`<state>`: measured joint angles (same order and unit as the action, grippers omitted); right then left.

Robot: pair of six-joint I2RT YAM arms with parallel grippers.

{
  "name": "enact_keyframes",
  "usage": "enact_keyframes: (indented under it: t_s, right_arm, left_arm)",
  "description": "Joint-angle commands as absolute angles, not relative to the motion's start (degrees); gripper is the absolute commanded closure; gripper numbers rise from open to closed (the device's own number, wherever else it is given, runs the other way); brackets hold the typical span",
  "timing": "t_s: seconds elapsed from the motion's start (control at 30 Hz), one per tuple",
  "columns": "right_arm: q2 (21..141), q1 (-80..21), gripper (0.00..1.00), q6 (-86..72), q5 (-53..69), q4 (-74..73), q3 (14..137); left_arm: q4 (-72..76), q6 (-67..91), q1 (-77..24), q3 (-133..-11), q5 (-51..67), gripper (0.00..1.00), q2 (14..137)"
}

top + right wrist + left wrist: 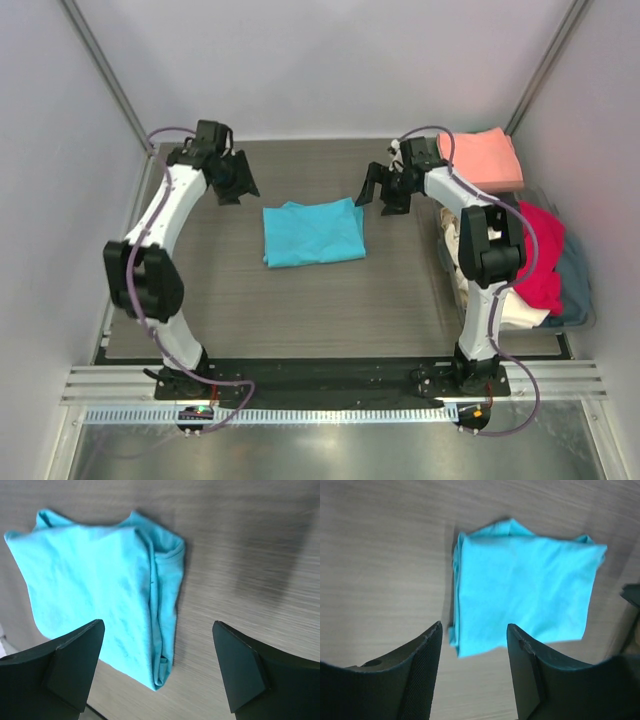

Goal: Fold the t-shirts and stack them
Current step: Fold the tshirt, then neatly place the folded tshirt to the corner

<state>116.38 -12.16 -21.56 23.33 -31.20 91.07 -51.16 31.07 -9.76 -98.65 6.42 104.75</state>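
In the middle of the table (pixel 200 290), a turquoise t-shirt (pixel 313 233) lies folded into a rough rectangle, flat on the wood-grain top. The left gripper (pixel 238 192) hangs just off its far left corner and the right gripper (pixel 380 200) just off its far right corner. Both are released, jaws apart, grasping nothing and clear of the cloth.

Only the top view takes in the other laundry. A salmon-pink t-shirt (pixel 480 158) sits folded at the far right corner, behind the right arm. Whether it rests on the table or on the far end of the container cannot be told. Along the right edge stands a clear bin (pixel 588 318) holding a loose heap. A red t-shirt (pixel 540 262) lies on top, with a grey-blue t-shirt (pixel 576 272) beside it against the bin's right wall. A cream t-shirt (pixel 515 308) lies under the red one, partly hidden by the right arm.

The wrist views give detail that the top view lacks. The left wrist view shows the turquoise shirt's stacked layers along one side. Its near edge and bare table show between the two dark fingers (pixel 420 670). The right wrist view shows a stitched hem running down the shirt's thick folded side. There the fingers (pixel 75 665) stand much wider apart, one over the cloth and one over bare table.
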Motion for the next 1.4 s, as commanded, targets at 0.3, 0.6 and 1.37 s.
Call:
enact_keyframes:
  t_s: [0.3,0.6,1.37]
  right_arm:
    - [125.41,-15.38,0.03,-21.53,31.11,-21.98,89.3]
    - [130.87,-17.93,0.42,-25.22,36.72,-11.98,85.79]
    - [124.98,-4.93,0.99,1.12,11.26,-44.91,125.76]
  left_arm:
    - [-47.72,29.8,-9.84,-62.26,0.46,0.45,69.98]
    - [-48.78,29.45,-9.84,-53.26,-6.51,0.37,55.82]
    - [-45.09,28.57,-9.76,-50.71,-3.87,0.35,49.66]
